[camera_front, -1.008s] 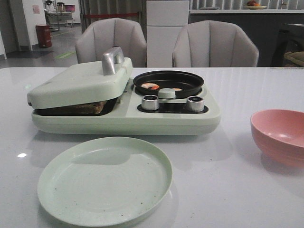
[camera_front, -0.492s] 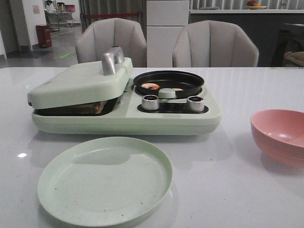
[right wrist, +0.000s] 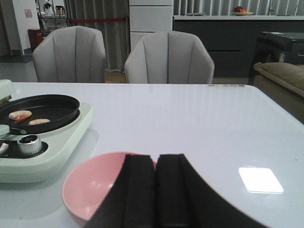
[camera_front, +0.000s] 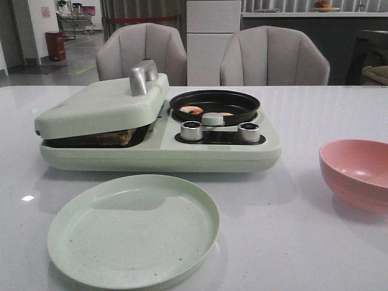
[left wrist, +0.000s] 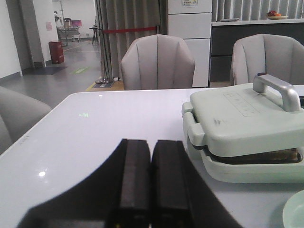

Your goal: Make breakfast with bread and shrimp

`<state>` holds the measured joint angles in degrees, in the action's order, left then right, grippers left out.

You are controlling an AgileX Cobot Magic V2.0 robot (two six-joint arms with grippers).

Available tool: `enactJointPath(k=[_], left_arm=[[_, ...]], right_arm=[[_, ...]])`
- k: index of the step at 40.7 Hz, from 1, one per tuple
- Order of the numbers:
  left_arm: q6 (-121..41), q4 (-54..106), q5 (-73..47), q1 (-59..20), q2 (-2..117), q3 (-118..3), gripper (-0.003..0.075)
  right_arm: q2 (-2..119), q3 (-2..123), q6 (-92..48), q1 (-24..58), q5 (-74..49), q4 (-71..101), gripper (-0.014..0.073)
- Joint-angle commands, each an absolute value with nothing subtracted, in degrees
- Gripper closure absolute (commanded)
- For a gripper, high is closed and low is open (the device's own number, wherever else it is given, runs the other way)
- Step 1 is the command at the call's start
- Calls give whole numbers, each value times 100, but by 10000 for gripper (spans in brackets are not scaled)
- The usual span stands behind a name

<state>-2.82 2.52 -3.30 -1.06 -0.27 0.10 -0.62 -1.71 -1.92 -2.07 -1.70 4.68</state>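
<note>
Nothing has shifted over the last second; both black pincers, left (left wrist: 150, 183) and right (right wrist: 155, 190), stay closed and empty at the desk's near edge; the brown-crusted bread (camera_front: 115, 137) sits under the pale green press lid (camera_front: 103, 106), the orange-pink shrimp (camera_front: 192, 110) in the round black pan (camera_front: 214, 104); cooking apparently waits.

Two shrimp (right wrist: 20, 114), one plate (camera_front: 133, 229), one pink bowl (camera_front: 356, 173), two knobs (camera_front: 191, 130), two chairs (camera_front: 143, 53)

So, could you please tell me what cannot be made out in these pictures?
- The bread: front view, only a dark brown edge shows under the nearly closed lid; slice count hidden.
- The shrimp: front view, partly behind the pan rim; too small to count surely.
- The plate: left wrist view, cut off by the edge.
- The pink bowl: right wrist view, partly behind the right hand.
</note>
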Motion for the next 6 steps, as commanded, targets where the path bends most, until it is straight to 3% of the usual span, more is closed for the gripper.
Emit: enactJointPath(k=[1, 6], left_arm=[[-255, 306, 181, -104, -119, 189, 619], [-255, 306, 181, -104, -119, 189, 619]], right_arm=[[-179, -63, -181, -240, 335, 459, 559], [-179, -63, -181, -240, 335, 459, 559]])
